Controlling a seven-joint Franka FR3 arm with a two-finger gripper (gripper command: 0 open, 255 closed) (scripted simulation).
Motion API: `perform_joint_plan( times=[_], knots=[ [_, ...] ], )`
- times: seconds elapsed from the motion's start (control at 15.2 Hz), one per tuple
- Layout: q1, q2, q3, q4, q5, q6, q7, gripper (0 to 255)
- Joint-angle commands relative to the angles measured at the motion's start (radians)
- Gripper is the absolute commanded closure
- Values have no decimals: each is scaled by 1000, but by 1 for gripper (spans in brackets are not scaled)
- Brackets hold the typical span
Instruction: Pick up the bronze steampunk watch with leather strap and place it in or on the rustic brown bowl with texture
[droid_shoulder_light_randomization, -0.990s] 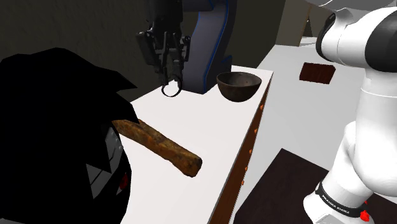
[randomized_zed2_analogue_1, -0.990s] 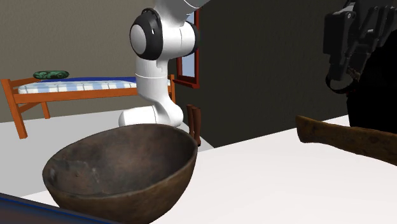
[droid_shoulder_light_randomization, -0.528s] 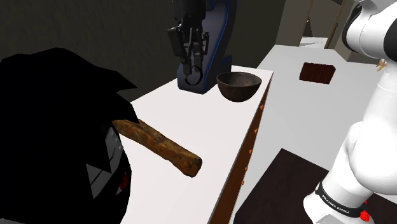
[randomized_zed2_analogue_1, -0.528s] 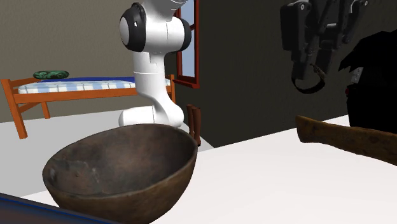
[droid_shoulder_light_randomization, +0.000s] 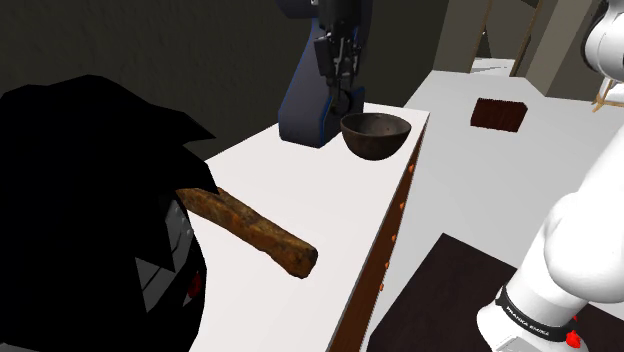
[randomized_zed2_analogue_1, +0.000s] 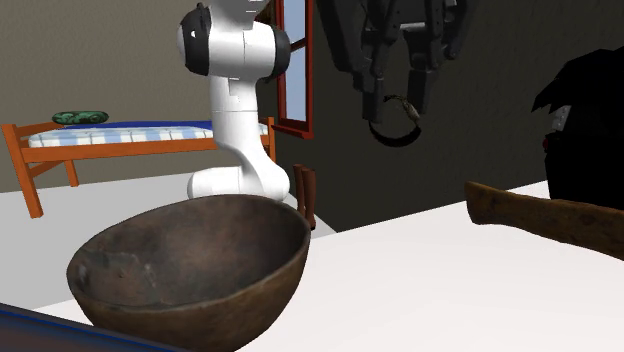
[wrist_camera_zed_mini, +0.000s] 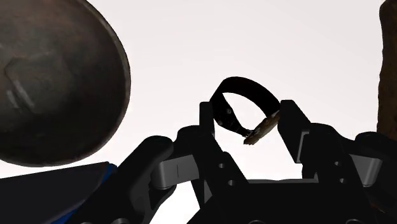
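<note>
**A:** What has the gripper (wrist_camera_zed_mini: 248, 114) got?

**B:** The watch (wrist_camera_zed_mini: 248, 84). The black fingers (wrist_camera_zed_mini: 294, 127) are closed narrow on it. The bronze face sits against one finger and the dark strap curls in a loop between them. In the second exterior view the watch hangs as a ring under the fingertips, high in the air, its long way running downward.

**A:** And the bowl (droid_shoulder_light_randomization: 375, 140)?

**B:** Not under the watch yet, by my reading. In the shoulder view the gripper hangs at the table's far end, above and just left of the bowl's far rim. In the wrist view the bowl's hollow lies off to one side, beyond the finger on the strap side. Directly below the watch is white table (droid_shoulder_light_randomization: 300, 190).

**A:** So sideways, then let go?

**B:** I'd judge so: a short carry toward the bowl's middle, then a release. The bowl's mouth faces up and is wide against the loop.

**A:** Anything in the way?

**B:** A blue upright slab (droid_shoulder_light_randomization: 300, 110) stands just behind the gripper and beside the bowl, so that's the one to keep off. The rough brown log (droid_shoulder_light_randomization: 255, 232) and the black mass (droid_shoulder_light_randomization: 80, 200) lie well away from the bowl, at the near left of the shoulder view.
</note>
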Motion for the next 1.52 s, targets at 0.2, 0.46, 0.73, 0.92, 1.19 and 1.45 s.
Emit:
perform_joint_plan(
  times=[0.2, 0.46, 0.73, 0.92, 1.19, 1.45],
  knots=[
    [-62, -40, -68, -44, -14, -16, -136, 255],
    [-109, -46, -123, -45, -36, -36, -243, 255],
    [-158, -30, -182, -21, -63, -58, -358, 255],
    [-159, -55, -182, -94, -63, -10, -364, 255],
    [-159, -83, -182, -184, -64, 51, -372, 255],
    [-159, -106, -182, -265, -64, 110, -379, 255]
  ],
)
